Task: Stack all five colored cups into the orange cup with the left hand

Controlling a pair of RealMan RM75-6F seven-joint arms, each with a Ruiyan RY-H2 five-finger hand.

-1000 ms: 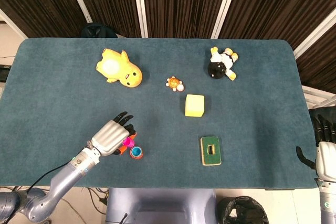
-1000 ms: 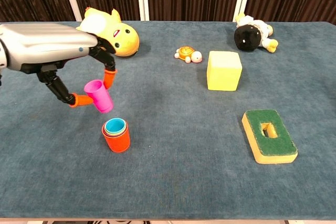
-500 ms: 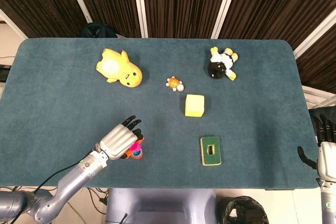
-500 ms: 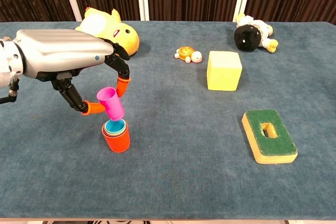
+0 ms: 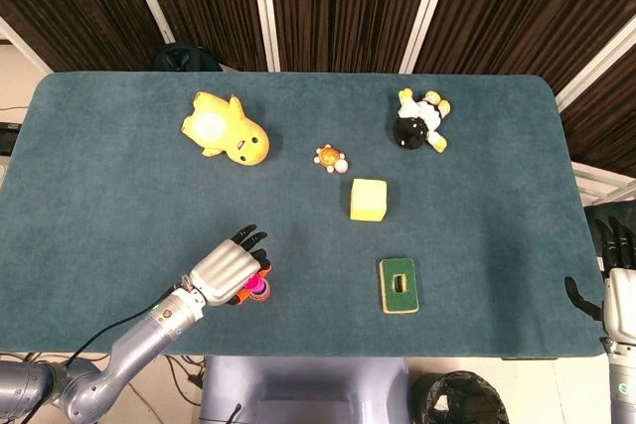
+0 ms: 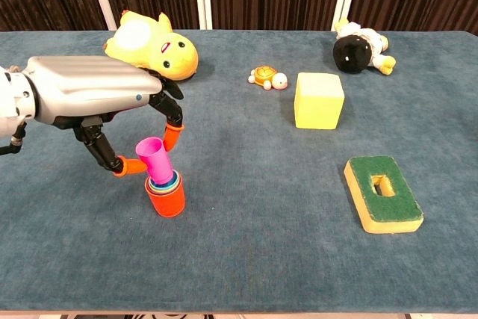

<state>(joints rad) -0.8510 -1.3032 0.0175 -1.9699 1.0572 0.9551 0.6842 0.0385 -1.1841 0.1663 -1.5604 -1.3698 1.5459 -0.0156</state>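
Overhead, left hand [image 5: 227,272] is seen near front table edge, covering stack; only sliver of magenta cup [image 5: 256,286] is shown. Right hand [image 5: 618,290] is parked off right edge, fingers spread, nothing held.

From chest, magenta cup [image 6: 154,158] is pinched between orange fingertips [image 6: 172,136], tilted, base entering nested stack in orange cup [image 6: 166,199]. Cup should be uprighted and centred before release; stack could be tipped by sideways push.

Cup [image 6: 154,156] in stack [image 6: 166,194]; block [image 6: 319,100] right.

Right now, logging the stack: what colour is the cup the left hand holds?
Magenta pink cup; clearest in the chest view.
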